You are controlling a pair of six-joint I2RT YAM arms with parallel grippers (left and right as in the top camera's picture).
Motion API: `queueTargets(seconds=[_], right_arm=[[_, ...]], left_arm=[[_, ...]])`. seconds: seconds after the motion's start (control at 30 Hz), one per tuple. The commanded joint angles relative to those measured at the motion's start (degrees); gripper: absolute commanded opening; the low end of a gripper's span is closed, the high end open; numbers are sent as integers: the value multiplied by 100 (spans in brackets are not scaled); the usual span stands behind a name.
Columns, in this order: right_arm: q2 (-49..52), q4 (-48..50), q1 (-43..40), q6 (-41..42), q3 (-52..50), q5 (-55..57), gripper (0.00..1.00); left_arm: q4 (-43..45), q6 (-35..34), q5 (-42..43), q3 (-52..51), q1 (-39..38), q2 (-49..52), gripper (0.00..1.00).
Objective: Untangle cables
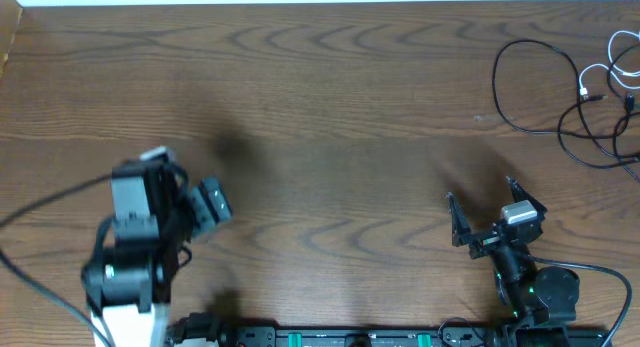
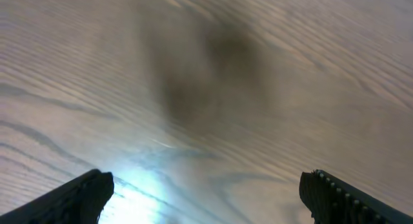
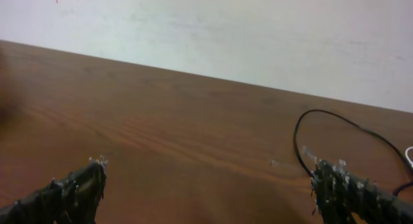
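The brown wooden table (image 1: 330, 107) shows smooth grain with a slight sheen; the black ribbed fingers (image 2: 342, 197) look matt and rough.

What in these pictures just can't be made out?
- Cables, overhead: cut off by the right edge; where black and white cords cross is too small to follow.
- Black loop, right wrist view: lower end hidden by the right fingers; the rest leaves the frame.
- Table, left wrist view: blurred; no cables in view.
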Motion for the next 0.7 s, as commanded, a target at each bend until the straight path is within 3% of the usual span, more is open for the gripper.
queueTargets(seconds=[0.0, 0.3, 0.67], right_arm=[[-31, -26, -52, 92, -9, 59, 99], [-31, -26, -52, 92, -9, 59, 99], [-31, -26, -52, 92, -9, 59, 99]], left_arm=[[463, 68, -203, -634, 42, -702, 98], [3165, 68, -203, -2608, 39, -2621, 98], [4951, 70, -205, -4371, 39, -4041, 98]])
